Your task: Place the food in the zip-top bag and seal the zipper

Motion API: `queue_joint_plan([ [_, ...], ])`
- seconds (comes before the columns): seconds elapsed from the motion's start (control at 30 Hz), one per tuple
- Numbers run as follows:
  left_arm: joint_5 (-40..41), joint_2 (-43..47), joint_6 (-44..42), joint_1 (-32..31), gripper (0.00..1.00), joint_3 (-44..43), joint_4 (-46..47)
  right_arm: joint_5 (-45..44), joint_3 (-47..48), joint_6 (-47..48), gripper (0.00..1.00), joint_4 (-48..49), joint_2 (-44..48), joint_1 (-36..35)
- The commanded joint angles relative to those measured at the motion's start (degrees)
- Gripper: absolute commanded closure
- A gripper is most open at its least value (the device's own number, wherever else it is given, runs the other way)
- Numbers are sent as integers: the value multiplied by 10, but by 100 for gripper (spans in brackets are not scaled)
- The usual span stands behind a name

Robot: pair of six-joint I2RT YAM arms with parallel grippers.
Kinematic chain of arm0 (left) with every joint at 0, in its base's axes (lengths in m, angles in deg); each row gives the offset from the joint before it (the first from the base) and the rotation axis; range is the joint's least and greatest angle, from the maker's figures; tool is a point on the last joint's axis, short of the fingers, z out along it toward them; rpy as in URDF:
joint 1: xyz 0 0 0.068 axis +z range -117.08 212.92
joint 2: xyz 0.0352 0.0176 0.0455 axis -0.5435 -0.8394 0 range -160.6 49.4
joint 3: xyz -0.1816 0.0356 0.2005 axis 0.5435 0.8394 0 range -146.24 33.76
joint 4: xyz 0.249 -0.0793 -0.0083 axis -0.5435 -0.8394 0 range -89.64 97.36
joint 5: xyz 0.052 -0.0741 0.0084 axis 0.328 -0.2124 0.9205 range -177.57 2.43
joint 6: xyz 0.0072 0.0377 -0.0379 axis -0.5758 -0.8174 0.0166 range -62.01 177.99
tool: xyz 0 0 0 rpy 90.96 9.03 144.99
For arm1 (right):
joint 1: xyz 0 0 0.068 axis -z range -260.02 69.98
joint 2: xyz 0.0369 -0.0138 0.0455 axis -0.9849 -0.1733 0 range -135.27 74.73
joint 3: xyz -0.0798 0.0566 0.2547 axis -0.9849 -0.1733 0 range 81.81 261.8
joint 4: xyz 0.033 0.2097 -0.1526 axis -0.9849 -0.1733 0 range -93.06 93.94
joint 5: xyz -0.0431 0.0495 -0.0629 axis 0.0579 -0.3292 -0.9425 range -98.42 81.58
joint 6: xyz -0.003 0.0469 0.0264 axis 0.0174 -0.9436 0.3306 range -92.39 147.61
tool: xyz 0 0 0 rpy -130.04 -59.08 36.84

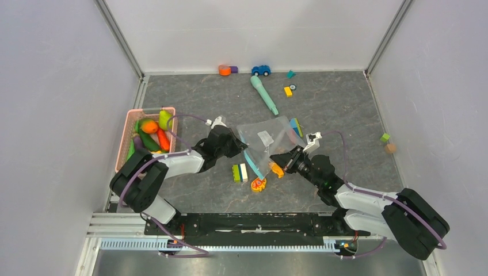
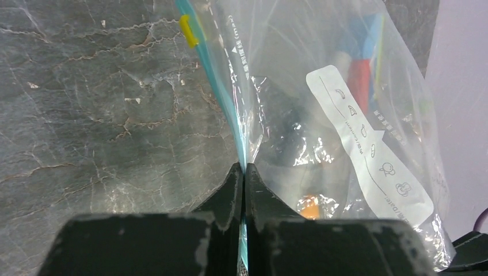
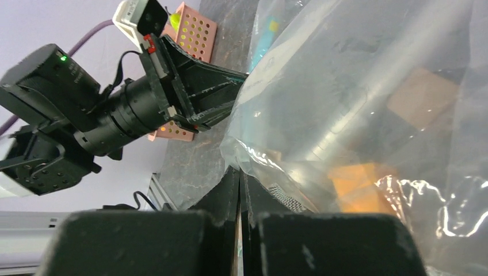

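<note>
Food [image 1: 152, 133] lying in pink basket [image 1: 151, 109], far left, nearer left gripper [image 1: 237, 145]. That gripper pinching zipper [image 2: 225, 115], jaws closed on strip, its long axis running straight away from fingers. Mid-table, zip-top bag [image 1: 266, 138] being held between both grippers — right gripper [image 3: 239, 175] clamping opposite edge, jaws together on film.

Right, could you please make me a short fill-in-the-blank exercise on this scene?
On the bag, the left fingers pinch the teal ____.
The eggplant lies in the pink ____.
The bag's label is ____.
Missing words: zipper; basket; white.
</note>
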Motion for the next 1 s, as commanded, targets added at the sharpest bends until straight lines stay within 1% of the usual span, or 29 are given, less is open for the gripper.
queue_joint_plan([
  [0.0, 14, 18, -10, -2, 98, -27, -24, 10, 39, 73, 100, -42, 4, -3],
  [0.03, 23, 29, -11, -2, 98, -32, -57, 17, 57, 108, 95, -72, 4, -3],
  [0.07, 35, 47, -16, -3, 98, -40, -91, 23, 88, 164, 84, -111, 2, -3],
  [0.13, 86, 86, -17, -13, 98, -57, -187, 27, 151, 279, 51, -226, -4, -3],
  [0.2, 144, 125, -16, -28, 98, -78, -278, 10, 196, 373, 34, -305, -4, -4],
  [0.23, 174, 144, -11, -36, 98, -92, -331, 2, 207, 419, 26, -323, 2, -3],
  [0.27, 196, 160, -4, -42, 98, -108, -381, -6, 210, 455, 17, -332, 14, -5],
  [0.3, 212, 172, 1, -45, 98, -123, -419, -10, 208, 477, 10, -329, 30, -4],
  [0.37, 240, 195, 7, -52, 98, -147, -482, 5, 198, 527, 2, -305, 62, -6],
  [0.43, 256, 209, 10, -57, 98, -171, -528, 43, 199, 572, 2, -283, 79, -9],
  [0.57, 290, 211, 19, -71, 98, -215, -585, 99, 240, 632, 2, -302, 68, -18],
  [0.7, 309, 199, 24, -76, 98, -250, -623, 158, 258, 653, 2, -288, 53, -38],
  [0.8, 313, 190, 30, -81, 98, -269, -623, 143, 279, 659, 2, -290, 28, -76],
  [0.87, 320, 179, 35, -83, 98, -286, -629, 110, 306, 675, 2, -313, 11, -117],
  [0.97, 336, 164, 47, -88, 98, -311, -650, 54, 329, 695, 2, -313, -6, -159],
])
